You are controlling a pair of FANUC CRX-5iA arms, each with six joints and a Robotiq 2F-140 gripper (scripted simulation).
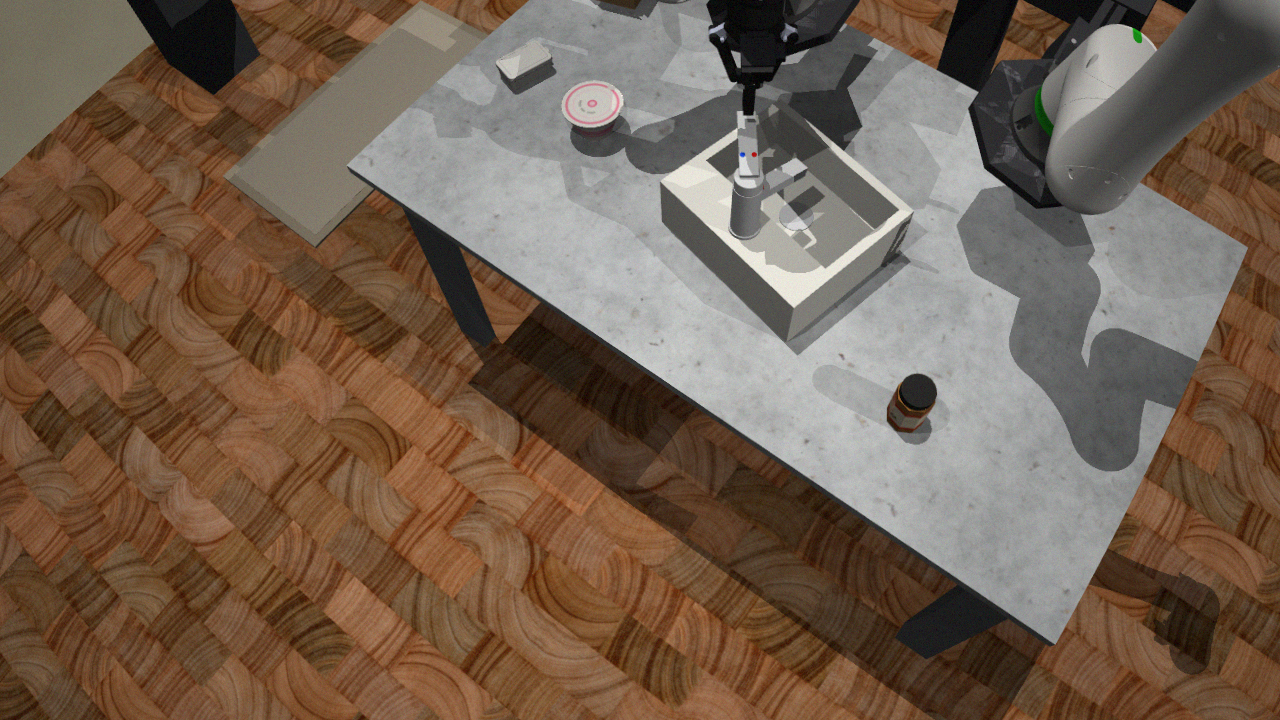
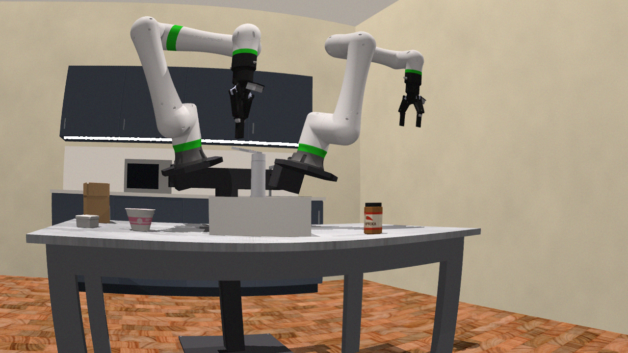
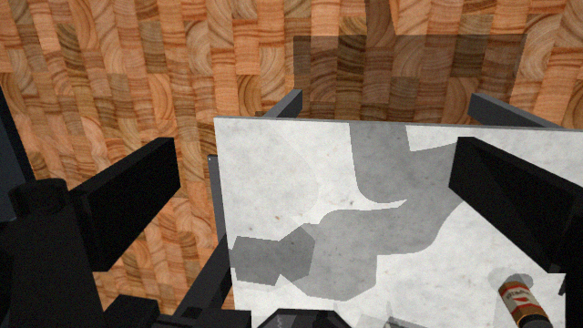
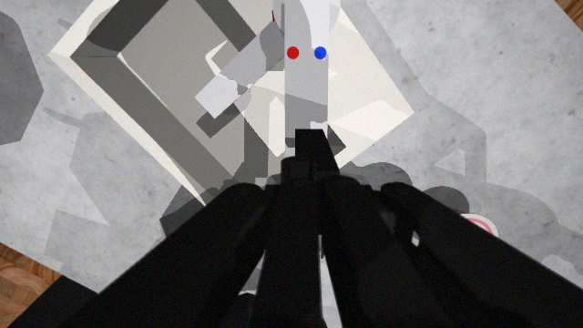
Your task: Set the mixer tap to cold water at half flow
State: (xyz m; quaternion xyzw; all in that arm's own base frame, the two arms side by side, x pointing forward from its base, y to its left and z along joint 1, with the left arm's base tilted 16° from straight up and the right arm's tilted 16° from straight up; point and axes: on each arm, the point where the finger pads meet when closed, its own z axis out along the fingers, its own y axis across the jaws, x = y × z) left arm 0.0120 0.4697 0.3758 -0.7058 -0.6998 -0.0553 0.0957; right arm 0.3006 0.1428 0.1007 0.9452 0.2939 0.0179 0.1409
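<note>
The tap (image 1: 745, 211) (image 2: 258, 177) stands upright at the open box's edge. Its light grey lever (image 1: 748, 166) (image 2: 247, 150) (image 4: 306, 79) points away from the body and tilts slightly up toward its free end. A blue dot (image 1: 742, 154) (image 4: 320, 53) and a red dot (image 1: 753, 154) (image 4: 292, 53) sit side by side on the lever. The spout (image 1: 784, 176) (image 4: 246, 66) points off at an angle. My right gripper (image 1: 748, 107) (image 2: 239, 137) (image 4: 308, 151) is shut and empty, fingers down, a little above the lever's free end. My left gripper (image 2: 410, 125) (image 3: 314, 162) is open and empty, high at the right in the exterior view.
The white box (image 1: 725, 261) (image 2: 259, 217) (image 4: 59, 56) is under the tap. A paprika jar (image 1: 909, 410) (image 2: 372, 219) (image 3: 519, 298) stands to one side. A bowl (image 1: 591, 104) (image 2: 140, 220), a small lidded box (image 1: 524, 60) (image 2: 87, 221) and a brown carton (image 2: 96, 201) stand on the other.
</note>
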